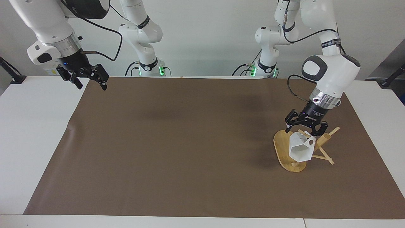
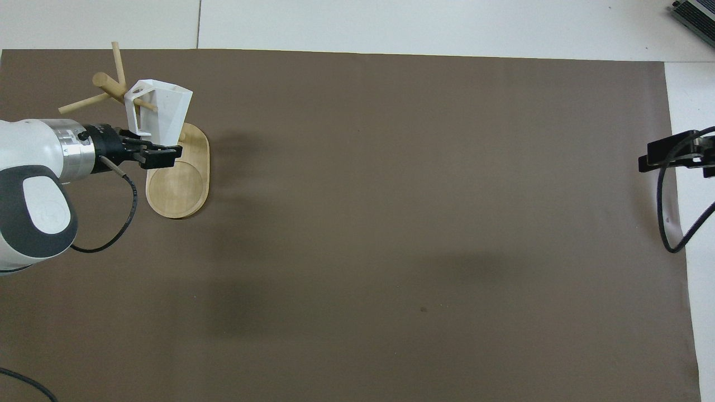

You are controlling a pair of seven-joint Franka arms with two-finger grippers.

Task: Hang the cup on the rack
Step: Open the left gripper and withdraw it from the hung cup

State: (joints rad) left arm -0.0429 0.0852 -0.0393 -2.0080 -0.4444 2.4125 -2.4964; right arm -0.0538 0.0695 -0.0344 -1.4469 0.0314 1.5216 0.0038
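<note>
The white faceted cup hangs by its handle on a thin peg of the bamboo rack, which stands toward the left arm's end of the table. The cup is tilted, with its hexagonal mouth turned away from the robots. My left gripper is open by the cup's base and holds nothing. My right gripper waits in the air, open and empty, over the mat's edge at the right arm's end.
A brown mat covers most of the white table, and the rack stands on it. The rack's other pegs stick out toward the left arm's end. A black cable loops from the left wrist.
</note>
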